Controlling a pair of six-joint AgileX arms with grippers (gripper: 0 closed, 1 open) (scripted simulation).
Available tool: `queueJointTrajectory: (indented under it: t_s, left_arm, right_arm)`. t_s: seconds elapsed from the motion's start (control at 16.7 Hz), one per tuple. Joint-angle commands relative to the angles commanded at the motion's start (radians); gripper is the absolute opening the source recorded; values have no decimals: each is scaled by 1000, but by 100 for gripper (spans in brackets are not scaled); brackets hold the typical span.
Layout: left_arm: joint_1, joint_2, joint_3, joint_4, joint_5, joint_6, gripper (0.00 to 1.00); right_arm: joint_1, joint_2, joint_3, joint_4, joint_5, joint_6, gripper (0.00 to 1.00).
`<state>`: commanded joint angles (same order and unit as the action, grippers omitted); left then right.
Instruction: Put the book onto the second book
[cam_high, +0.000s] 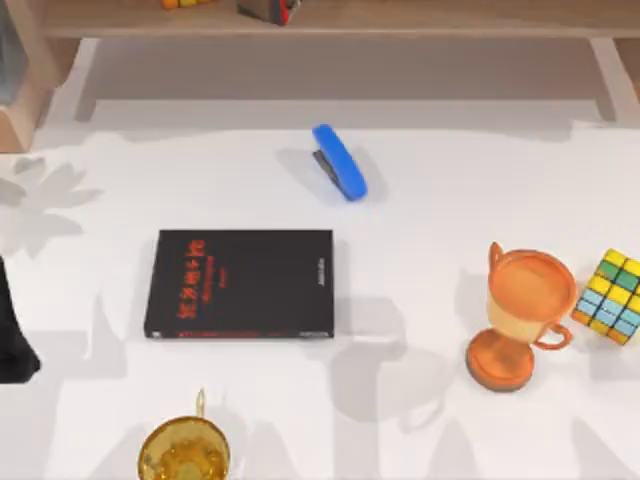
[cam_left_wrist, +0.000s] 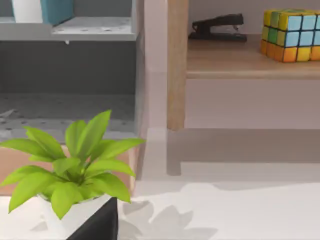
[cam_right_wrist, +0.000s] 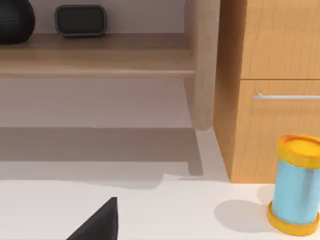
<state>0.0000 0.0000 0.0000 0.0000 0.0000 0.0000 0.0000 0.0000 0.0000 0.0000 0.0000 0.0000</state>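
Nearest you in the top view sits a gold cup (cam_high: 184, 455) at the counter's (cam_high: 430, 200) front edge. Behind it, the second book (cam_high: 240, 283) lies flat left of centre on the white counter, red lettering up. A blue stapler (cam_high: 339, 161) lies beyond it; an orange trophy (cam_high: 518, 315) and colour cube (cam_high: 609, 295) stand at right. Wooden shelving runs along the back. You cannot tell either gripper's state; the left arm (cam_high: 12, 335) sits at the left edge.

the second book (cam_high: 240, 283) has a matt black cover; the stapler (cam_high: 340, 162) looks like glossy blue plastic, the trophy (cam_high: 520, 315) shiny, perhaps metal; the table (cam_high: 440, 220) is smooth white.
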Motion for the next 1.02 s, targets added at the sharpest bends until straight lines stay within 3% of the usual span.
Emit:
queueJointTrajectory:
  t_s: [0.24, 0.48, 1.02]
  left_arm:
    - [8, 31, 30, 12, 9, 0, 100]
    - [55, 220, 194, 78, 61, 0, 100]
    - [232, 1110, 811, 330, 255, -1, 100]
  right_arm:
    - [0, 0, 0, 0, 0, 0, 100]
    - [0, 0, 0, 0, 0, 0, 100]
    - [0, 0, 0, 0, 0, 0, 100]
